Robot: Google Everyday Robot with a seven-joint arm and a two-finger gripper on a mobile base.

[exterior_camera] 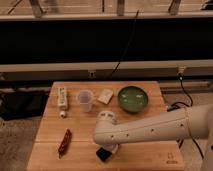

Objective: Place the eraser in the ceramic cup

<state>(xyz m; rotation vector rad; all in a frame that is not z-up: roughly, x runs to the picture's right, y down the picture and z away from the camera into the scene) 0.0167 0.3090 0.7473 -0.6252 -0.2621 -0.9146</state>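
At the front edge of the wooden table (145, 150), the gripper (107, 149) is down on the eraser (102, 155), a flat black block with a plain, dull face. The jaws are closed, and the eraser sits pinched at their tip, low against the boards, poking out just below the wrist. The arm (150, 127) is a smooth white tube, glossy and rounded at the joint, reaching in from the right across the tabletop.

The ceramic cup (85, 100) stands upright toward the back of the table, well apart from the eraser. It is pale, almost see-through, with a flared rim and sides that taper downward. Just right of it lies a squarish beige block (105, 96), then a wide, round green bowl (133, 98). To the cup's left is a slim white object (62, 97), and nearer the front left a thin dark-red chili (64, 142). A small mark (172, 161) near the front right corner is too small to read.
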